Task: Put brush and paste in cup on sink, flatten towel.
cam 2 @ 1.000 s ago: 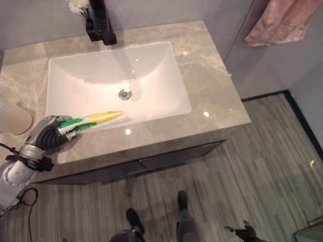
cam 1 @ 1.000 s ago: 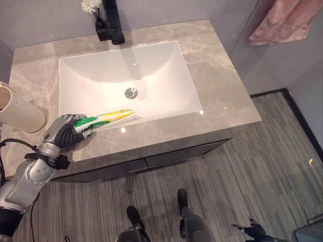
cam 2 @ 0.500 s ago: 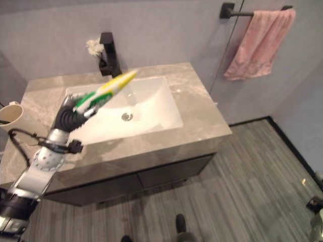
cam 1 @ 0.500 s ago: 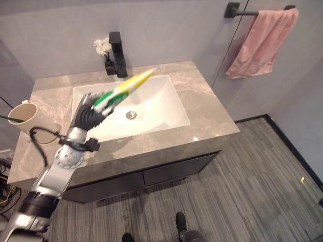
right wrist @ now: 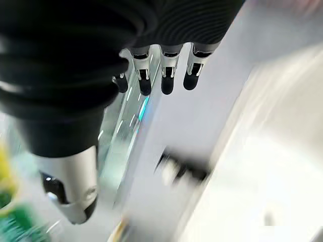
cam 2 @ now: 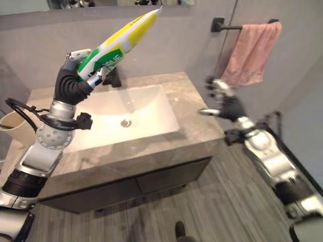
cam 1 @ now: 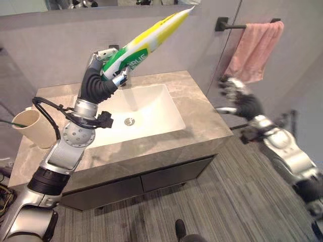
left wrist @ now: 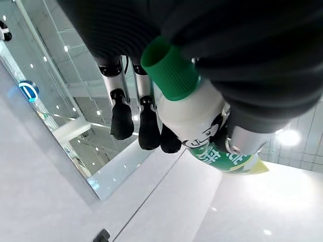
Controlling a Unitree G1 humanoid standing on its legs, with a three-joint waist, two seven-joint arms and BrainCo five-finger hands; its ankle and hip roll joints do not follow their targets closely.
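Note:
My left hand (cam 1: 97,84) is raised high over the sink (cam 1: 151,108), shut on a yellow, green and white toothpaste tube (cam 1: 144,43). The tube's green cap (left wrist: 170,68) sits by the palm and its flat tail points up toward the wall. A beige cup (cam 1: 33,128) stands on the counter's left end, with a thin green thing sticking out of it. A pink towel (cam 1: 252,50) hangs bunched on a black bar (cam 1: 224,23) on the back wall, right of the counter. My right hand (cam 1: 238,97) hovers open just below and left of the towel, its fingers (right wrist: 166,75) straight.
A black faucet (cam 2: 113,78) stands behind the basin, partly hidden by my left hand. The grey marble counter (cam 1: 199,133) ends at a front edge above dark drawers (cam 1: 166,176). Striped grey flooring (cam 1: 237,212) lies in front and to the right.
The camera has tilted up. My left hand lifted the tube from the counter's front edge to high above the basin. My right arm came into view and rose toward the towel.

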